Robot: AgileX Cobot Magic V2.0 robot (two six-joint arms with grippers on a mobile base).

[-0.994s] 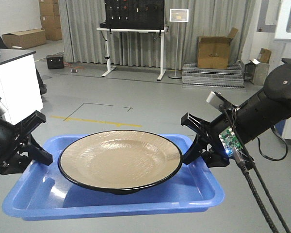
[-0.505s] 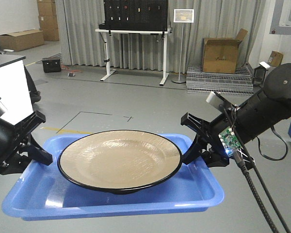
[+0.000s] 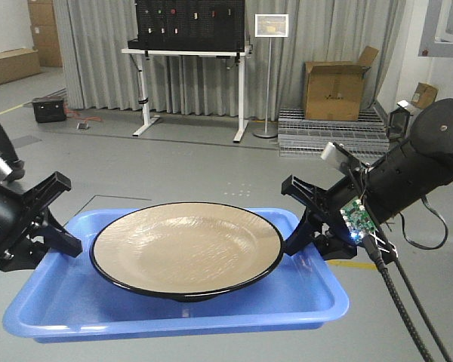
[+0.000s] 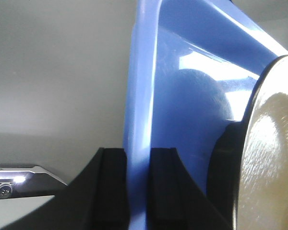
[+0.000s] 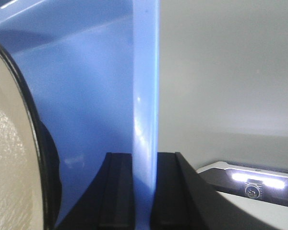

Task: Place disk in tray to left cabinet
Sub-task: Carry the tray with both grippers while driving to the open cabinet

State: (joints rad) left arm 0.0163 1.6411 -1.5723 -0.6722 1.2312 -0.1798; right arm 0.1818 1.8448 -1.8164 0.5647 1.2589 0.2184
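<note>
Ahead, past the tray [image 3: 302,296], stand a desk [image 3: 185,52] and cardboard box [image 3: 332,92].

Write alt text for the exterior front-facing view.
A blue tray carrying a wide tan disk with a black rim is held above a grey floor, the left gripper shut on its left lip and the right gripper on its right lip. Behind are curtains, a desk and a cardboard box.

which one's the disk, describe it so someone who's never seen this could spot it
Start at the blue tray filling the foreground, clamped at its short ends by the left gripper and right gripper. The disk is the wide, shallow plate resting in the middle of it. It is the only round thing there, speckled tan inside with a thin black rim against the blue plastic.
</note>
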